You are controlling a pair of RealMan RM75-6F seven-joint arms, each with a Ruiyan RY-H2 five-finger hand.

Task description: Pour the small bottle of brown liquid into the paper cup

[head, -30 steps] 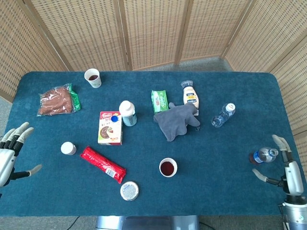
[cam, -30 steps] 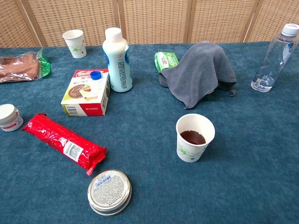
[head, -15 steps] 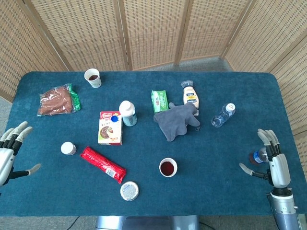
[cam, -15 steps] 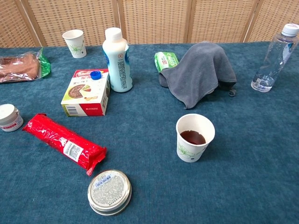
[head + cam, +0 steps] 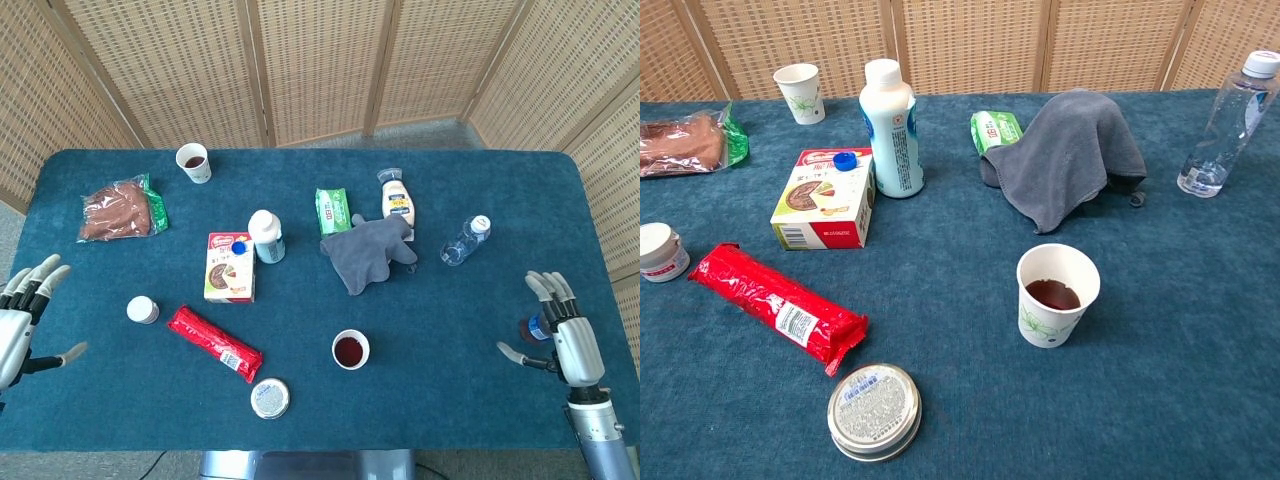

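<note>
Brown drink fills your paper cup (image 5: 351, 349), standing near the front edge beside a round tin (image 5: 270, 398). Your right hand (image 5: 562, 332) hovers empty, fingers spread, over the small bottle (image 5: 530, 329) by the right edge. Your left hand (image 5: 22, 317) hangs empty too. Farther back lies a grey cloth (image 5: 366, 250).

left hand (image 5: 22, 318): fingers spread | right hand (image 5: 563, 332): apparently spread, empty

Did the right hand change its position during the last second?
Yes. In the head view the right hand has shifted left, inward from the table's right edge, and now covers most of the small bottle beside it.
</note>
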